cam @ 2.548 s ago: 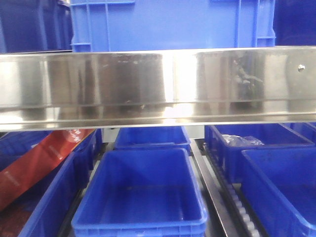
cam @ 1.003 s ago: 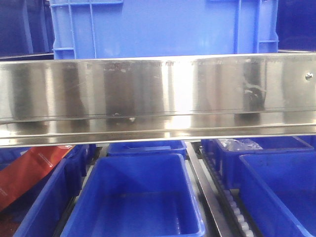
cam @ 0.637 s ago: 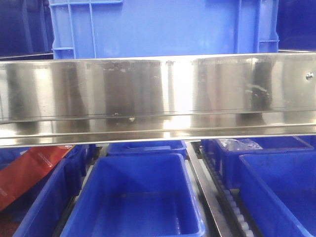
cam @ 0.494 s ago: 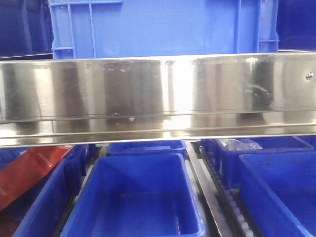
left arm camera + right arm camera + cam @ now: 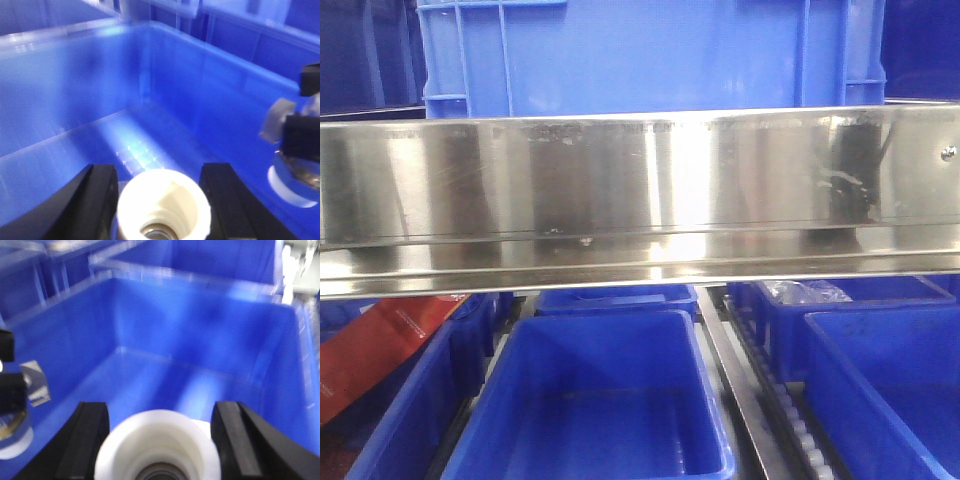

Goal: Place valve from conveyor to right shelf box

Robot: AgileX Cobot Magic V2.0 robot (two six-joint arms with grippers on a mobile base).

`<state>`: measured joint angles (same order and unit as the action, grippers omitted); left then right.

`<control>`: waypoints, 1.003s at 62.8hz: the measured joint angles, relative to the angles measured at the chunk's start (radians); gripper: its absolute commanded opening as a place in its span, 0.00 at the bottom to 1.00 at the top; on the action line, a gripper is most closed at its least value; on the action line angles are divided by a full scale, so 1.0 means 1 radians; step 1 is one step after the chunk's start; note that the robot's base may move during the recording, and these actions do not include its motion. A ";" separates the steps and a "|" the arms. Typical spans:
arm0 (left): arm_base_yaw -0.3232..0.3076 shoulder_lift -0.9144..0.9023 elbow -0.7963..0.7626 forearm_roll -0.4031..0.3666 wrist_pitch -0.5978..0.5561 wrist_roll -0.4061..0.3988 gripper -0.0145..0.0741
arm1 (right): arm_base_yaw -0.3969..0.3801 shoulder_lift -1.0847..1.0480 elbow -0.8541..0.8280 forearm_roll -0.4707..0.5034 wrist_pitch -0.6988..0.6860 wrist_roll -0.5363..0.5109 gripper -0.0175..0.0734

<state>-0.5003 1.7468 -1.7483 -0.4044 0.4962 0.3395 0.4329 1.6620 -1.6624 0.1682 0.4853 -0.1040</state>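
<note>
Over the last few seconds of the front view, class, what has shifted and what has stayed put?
The whole view slid: the steel shelf rail sits slightly lower in frame, the centre blue box and the red packet lie further left and look nearer. That shift came early; over the last second almost nothing moved. The boxes keep their arrangement, and no arm enters this view.

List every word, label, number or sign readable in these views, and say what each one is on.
Nothing can be read.
Red package in the left bin, front view: faint pale print along it, too small and blurred to read.
Steel shelf rail: only scratches and reflections, no lettering.
Blue bins and the white valves in the wrist views: no visible markings.
</note>
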 measured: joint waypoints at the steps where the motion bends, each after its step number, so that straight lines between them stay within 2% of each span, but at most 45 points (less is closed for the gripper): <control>1: 0.000 0.000 0.000 0.000 0.000 0.000 0.07 | 0.000 0.002 0.000 0.000 0.000 0.000 0.27; 5: 0.000 0.000 0.000 0.000 0.000 0.000 0.14 | 0.000 0.012 -0.001 0.000 0.000 0.000 0.36; 10: 0.000 0.002 -0.001 0.008 0.000 0.000 0.28 | 0.000 0.016 -0.001 0.000 0.000 0.000 0.48; 21: 0.000 0.027 -0.001 0.012 0.027 0.000 0.53 | 0.000 0.020 -0.004 0.000 -0.013 0.000 0.61; 30: 0.000 0.029 -0.003 0.009 0.013 0.000 0.57 | 0.000 0.020 -0.011 0.002 -0.030 0.000 0.64; 41: 0.000 0.029 -0.005 0.009 0.013 0.000 0.51 | 0.000 0.020 -0.011 0.002 -0.012 0.000 0.63; 46: 0.000 0.029 -0.005 0.009 0.013 0.000 0.34 | 0.000 0.020 -0.011 0.002 -0.005 0.000 0.56; 53: 0.000 0.029 -0.019 0.009 0.022 0.000 0.04 | 0.000 0.020 -0.011 0.002 0.004 0.000 0.34; 57: 0.000 0.029 -0.029 0.009 0.024 0.000 0.04 | 0.000 0.020 -0.011 0.002 0.011 0.000 0.17; 62: 0.000 0.029 -0.035 0.008 0.019 0.000 0.04 | 0.000 0.020 -0.011 0.002 0.013 0.000 0.02; 63: 0.000 0.029 -0.035 0.008 0.019 0.000 0.04 | 0.000 0.020 -0.011 0.002 0.013 0.000 0.01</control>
<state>-0.5003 1.7758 -1.7828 -0.3962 0.5153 0.3395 0.4329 1.6825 -1.6730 0.1702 0.4984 -0.1040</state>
